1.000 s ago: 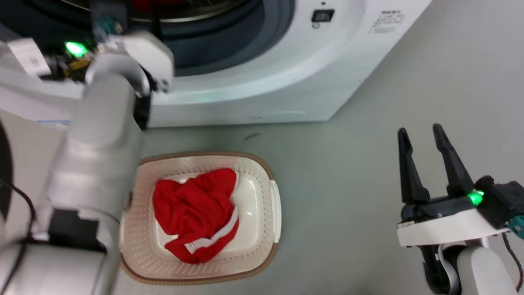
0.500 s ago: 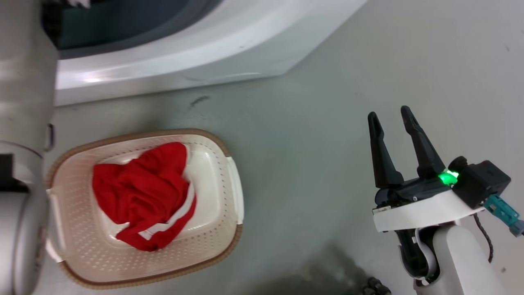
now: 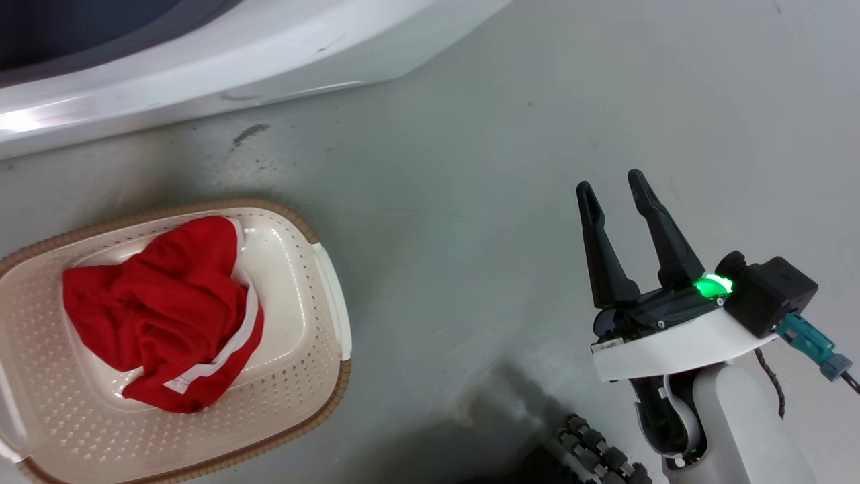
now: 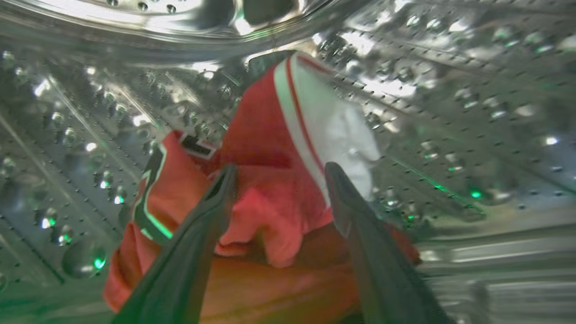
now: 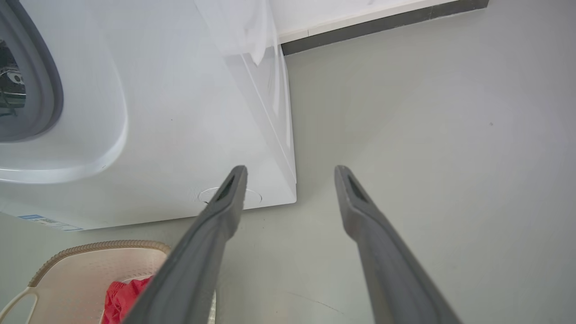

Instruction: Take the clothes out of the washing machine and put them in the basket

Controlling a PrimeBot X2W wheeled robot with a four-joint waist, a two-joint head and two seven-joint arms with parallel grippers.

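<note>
The washing machine [image 3: 201, 60] spans 11 o'clock in the head view; the basket [image 3: 316, 376] sits at 8 o'clock, 1 red striped garment [image 3: 161, 302] heaped inside; a 2nd red garment [image 4: 265, 135] lies crumpled in the steel drum [image 4: 450, 90]. The left gripper [image 4: 280, 167] hangs spread, its 2 fingers [image 4: 198, 234] straddling a fold; soft, light, limp cloth, best pinched at that bunched fold, I judge. The right gripper [image 3: 609, 179] hangs open at 4 o'clock.

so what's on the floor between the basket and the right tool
Nothing but bare grey floor; the head view shows that stretch between the basket and the right tool.
</note>
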